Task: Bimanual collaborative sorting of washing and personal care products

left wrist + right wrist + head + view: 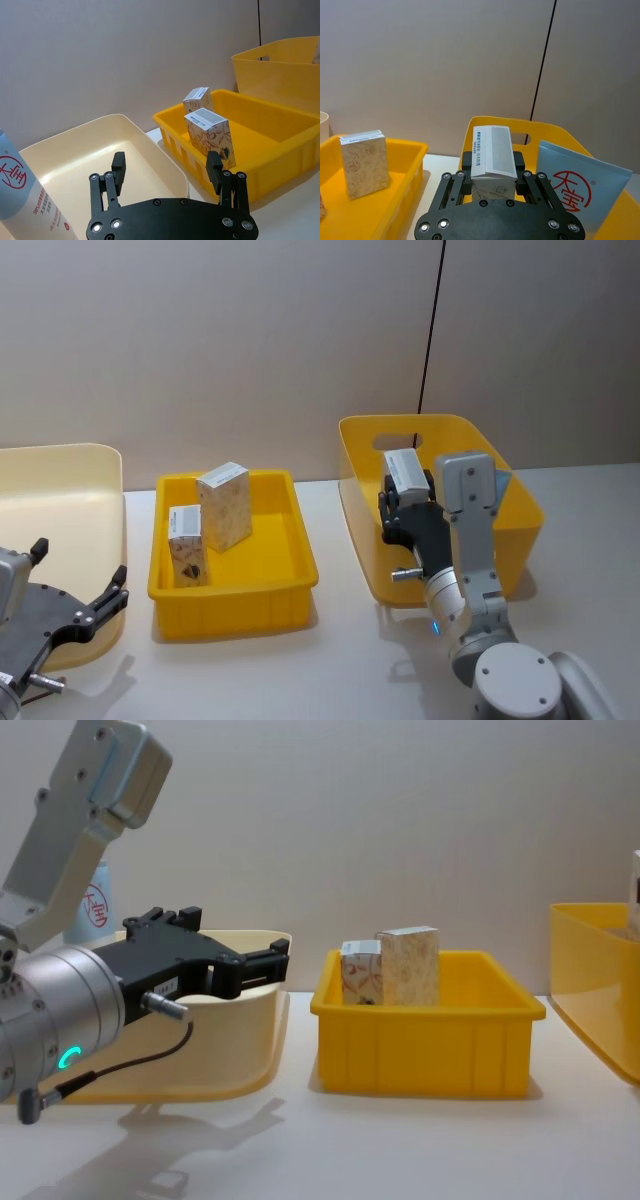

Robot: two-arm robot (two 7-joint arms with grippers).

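robot's right arm releases a carton over the tall bin

the right gripper (405, 502) is letting go of a small beige patterned carton (405, 472) with a white top, above the near wall of the tall yellow bin (520, 502) on the robot's right. in the right wrist view the carton (492, 157) sits between the black fingers (466, 161), and a light-blue squeeze tube (581, 192) with a red round logo stands in that bin just beside it.

two more beige cartons stand upright in the low yellow tray (290, 585) at the centre of the table (340, 670): the taller-looking one (224, 506) toward the back, the other (187, 546) near the tray's left front corner, the two close together.

the left gripper (95, 602) hangs with its jaws spread and empty over the near edge of the cream tub (85, 490) on the robot's left. in the left wrist view a second light-blue tube (27, 200) stands in that tub.
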